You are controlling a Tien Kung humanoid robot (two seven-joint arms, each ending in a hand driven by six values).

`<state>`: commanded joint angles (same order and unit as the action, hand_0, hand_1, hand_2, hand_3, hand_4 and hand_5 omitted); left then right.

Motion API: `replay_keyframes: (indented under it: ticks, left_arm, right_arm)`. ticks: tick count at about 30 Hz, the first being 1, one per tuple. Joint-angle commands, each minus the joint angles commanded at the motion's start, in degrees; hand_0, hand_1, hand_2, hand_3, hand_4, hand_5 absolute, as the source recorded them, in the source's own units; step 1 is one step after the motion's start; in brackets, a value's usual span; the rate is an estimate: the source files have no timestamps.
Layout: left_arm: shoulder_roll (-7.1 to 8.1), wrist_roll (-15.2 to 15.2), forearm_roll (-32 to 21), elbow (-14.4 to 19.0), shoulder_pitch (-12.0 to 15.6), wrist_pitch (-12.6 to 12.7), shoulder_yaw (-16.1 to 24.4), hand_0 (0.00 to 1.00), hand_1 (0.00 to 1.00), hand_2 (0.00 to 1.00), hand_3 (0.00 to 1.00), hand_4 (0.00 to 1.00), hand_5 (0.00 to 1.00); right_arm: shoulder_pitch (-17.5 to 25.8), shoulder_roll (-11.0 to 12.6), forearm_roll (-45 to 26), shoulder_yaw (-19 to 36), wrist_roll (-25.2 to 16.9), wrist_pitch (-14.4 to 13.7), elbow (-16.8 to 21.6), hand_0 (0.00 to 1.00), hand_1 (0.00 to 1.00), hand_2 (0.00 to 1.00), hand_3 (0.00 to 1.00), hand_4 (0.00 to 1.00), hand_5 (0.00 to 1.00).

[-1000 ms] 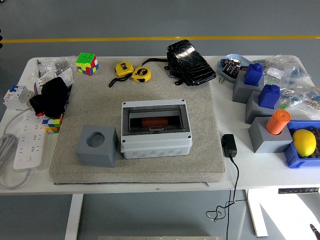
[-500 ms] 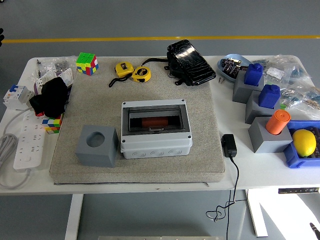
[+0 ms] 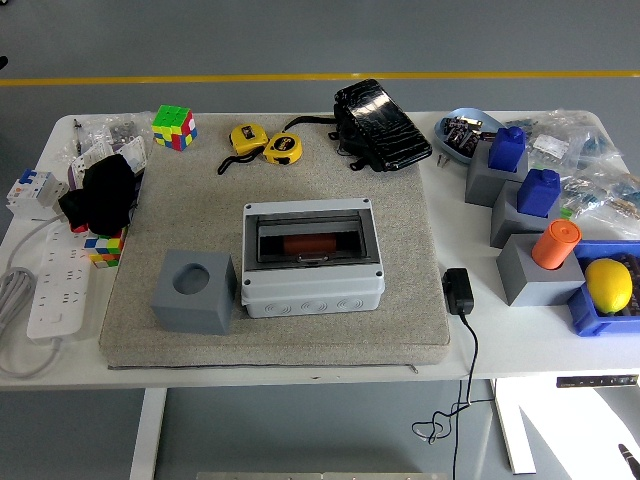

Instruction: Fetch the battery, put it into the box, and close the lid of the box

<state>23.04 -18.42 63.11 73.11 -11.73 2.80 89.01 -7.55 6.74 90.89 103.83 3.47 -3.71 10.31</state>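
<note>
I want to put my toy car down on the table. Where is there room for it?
The mat is bare between the tape measures and the box, and along its front edge before the grey cube. The right side is crowded with blocks and a blue bin; the left holds a power strip and a black cloth.

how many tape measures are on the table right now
2. Both yellow tape measures lie side by side at the far edge of the grey mat: one to the left, the other just right of it, beside the black pouch. None seems hidden.
</note>
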Motion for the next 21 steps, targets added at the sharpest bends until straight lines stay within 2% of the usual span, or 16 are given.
replay_keyframes:
  ticks: [1, 6, 7, 14, 21]
  left_arm:
    - [-0.02, 0.0, 0.0, 0.0, 0.0, -0.1, 0.0, 0.953, 0.942, 0.887, 0.849, 0.998, 0.971]
    - [-0.09, -0.1, -0.2, 0.0, -0.1, -0.4, 0.0, 0.953, 0.942, 0.887, 0.849, 0.998, 0.971]
    - [-0.09, 0.0, -0.2, 0.0, -0.1, -0.5, -0.1, 0.889, 0.906, 0.883, 0.867, 0.998, 0.969]
    - [-0.44, 0.7, -0.8, -0.2, 0.0, -1.8, 0.0, 0.878, 0.904, 0.887, 0.869, 0.998, 0.978]
    - [-1.08, 1.9, -3.5, -1.3, 0.1, -3.3, -0.7, 0.878, 0.904, 0.887, 0.869, 0.998, 0.978]
  right_arm:
    - [0.0, 0.0, -0.1, -0.1, 0.0, 0.0, 0.0, 0.846, 0.824, 0.784, 0.818, 0.998, 0.998]
    - [0.0, 0.0, -0.2, 0.0, 0.0, 0.0, 0.0, 0.846, 0.824, 0.784, 0.818, 0.998, 0.998]
    - [0.0, 0.0, -0.2, 0.0, 0.0, 0.0, 0.0, 0.846, 0.824, 0.784, 0.818, 0.998, 0.998]
    - [-0.1, -0.1, -0.3, -0.1, 0.0, 0.0, 0.0, 0.845, 0.824, 0.784, 0.818, 0.998, 0.998]
    - [-0.1, -0.1, -0.3, -0.2, 0.0, 0.0, 0.0, 0.845, 0.824, 0.784, 0.818, 0.998, 0.998]
